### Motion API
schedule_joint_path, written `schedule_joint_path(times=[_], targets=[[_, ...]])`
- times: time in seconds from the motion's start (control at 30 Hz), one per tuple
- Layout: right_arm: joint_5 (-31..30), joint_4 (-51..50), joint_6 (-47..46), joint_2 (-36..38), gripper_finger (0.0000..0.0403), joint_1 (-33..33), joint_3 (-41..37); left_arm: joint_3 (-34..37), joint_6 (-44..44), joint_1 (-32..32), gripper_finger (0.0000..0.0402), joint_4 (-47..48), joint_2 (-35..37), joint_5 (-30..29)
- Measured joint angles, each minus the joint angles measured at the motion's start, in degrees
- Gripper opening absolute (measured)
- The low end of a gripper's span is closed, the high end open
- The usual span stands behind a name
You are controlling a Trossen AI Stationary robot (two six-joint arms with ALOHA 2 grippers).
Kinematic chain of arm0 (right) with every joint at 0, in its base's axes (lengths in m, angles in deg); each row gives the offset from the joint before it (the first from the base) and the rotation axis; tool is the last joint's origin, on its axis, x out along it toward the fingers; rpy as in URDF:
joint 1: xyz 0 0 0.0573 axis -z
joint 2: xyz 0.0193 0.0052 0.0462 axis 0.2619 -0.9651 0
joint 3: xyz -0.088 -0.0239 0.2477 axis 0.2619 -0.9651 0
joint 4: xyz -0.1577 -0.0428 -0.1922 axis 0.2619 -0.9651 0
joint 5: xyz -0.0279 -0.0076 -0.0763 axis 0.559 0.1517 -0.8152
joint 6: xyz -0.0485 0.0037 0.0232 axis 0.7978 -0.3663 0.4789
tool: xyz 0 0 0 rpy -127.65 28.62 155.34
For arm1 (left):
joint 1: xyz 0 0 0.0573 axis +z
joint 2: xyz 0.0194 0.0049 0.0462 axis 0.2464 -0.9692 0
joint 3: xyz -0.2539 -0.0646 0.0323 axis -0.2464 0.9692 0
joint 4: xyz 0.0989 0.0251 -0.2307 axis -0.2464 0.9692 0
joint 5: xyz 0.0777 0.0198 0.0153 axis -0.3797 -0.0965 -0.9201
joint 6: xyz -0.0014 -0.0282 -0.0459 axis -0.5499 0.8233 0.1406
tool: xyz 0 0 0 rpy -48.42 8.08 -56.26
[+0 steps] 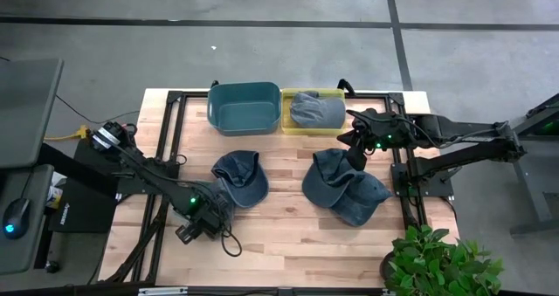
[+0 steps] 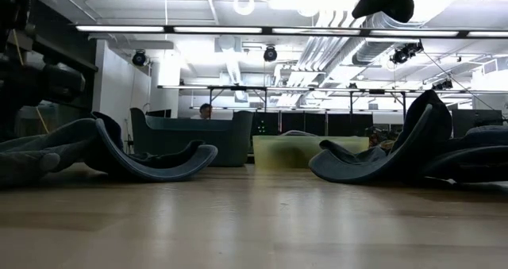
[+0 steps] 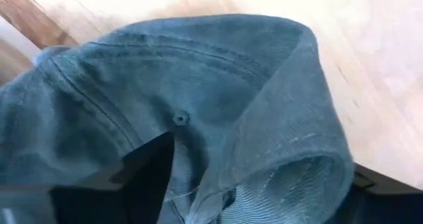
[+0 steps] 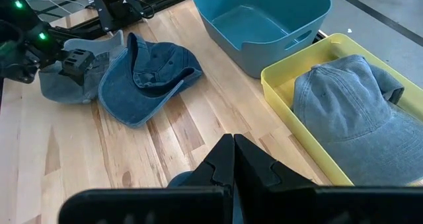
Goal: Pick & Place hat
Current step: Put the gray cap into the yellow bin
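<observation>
On the pale plank desk (image 1: 288, 222), the left claw (image 1: 212, 210) stands spread around a grey hat (image 4: 66, 85), just beside a blue hat (image 1: 239, 175). Farther right, two more hats (image 1: 345, 187) lie under the closed right claw (image 1: 356, 156). Ceiling strip lights (image 2: 238, 31) glow beyond.

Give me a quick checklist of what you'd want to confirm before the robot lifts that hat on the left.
1. Left gripper is at the denim cap: ok, at its near edge.
2. Fingers firmly shut on the cloth: not yet; the left wrist view shows fabric over a dark finger, but the gripper is still open.
3. Teal bin has room: ok, nothing in it.
4. Yellow bin: already holds a grey cap.
5. Right gripper out of the way: ok, shut, hanging over the two caps on the right.
6. Route from cap to bins: a blue cap lies in between.
</observation>
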Motion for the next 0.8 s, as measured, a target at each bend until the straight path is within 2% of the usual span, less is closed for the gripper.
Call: schedule_joint_path(times=[0.13,0.33,0.37,0.6,0.8], targets=[[0.00,0.00,0.00,0.00,0.0000,0.01,0.00,0.00,0.16,0.02,0.0198,0.81,0.02,-1.35],[0.00,0.02,-0.01,0.00,0.0000,0.02,0.00,0.00,3.80,0.00,0.0038,3.73,0.04,0.43],[0.00,0.02,-0.01,0.00,0.0000,0.01,0.00,0.00,4.63,0.02,0.0021,4.06,0.04,0.89],[0.02,0.02,-0.40,0.00,0.0000,0.00,0.00,-0.34,7.12,0.02,0.0008,5.11,0.04,2.75],[0.86,0.04,-0.43,0.00,0.0000,0.00,0.00,-5.10,7.37,0.02,0.0005,8.89,0.17,1.84]])
